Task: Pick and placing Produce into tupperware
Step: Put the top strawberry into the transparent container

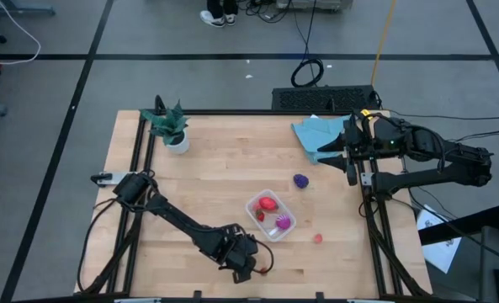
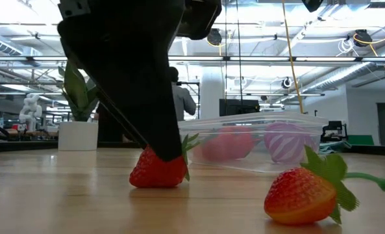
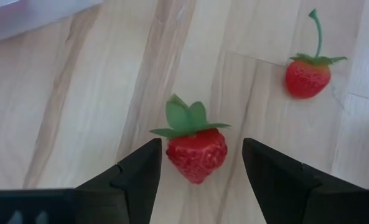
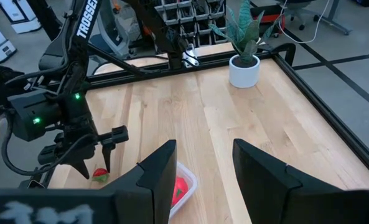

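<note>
A red strawberry [image 3: 196,154] with green leaves lies on the wooden table near its front edge. My left gripper [image 3: 202,163] is open and slants down over it, one finger on each side with a narrow gap to the berry. The tupperware [image 1: 270,215], a clear tub, stands just beyond and holds a red piece [image 1: 268,203] and a magenta striped one [image 1: 283,223]. A second strawberry [image 3: 307,76] with a green stem lies to the right, and a dark purple fruit [image 1: 300,180] farther back. My right gripper [image 4: 203,168] hangs open, raised at the table's right edge.
A potted green plant [image 1: 171,128] stands at the far left corner. A blue cloth [image 1: 318,135] lies at the far right, under my right arm. Bare wood lies between the plant and the tub.
</note>
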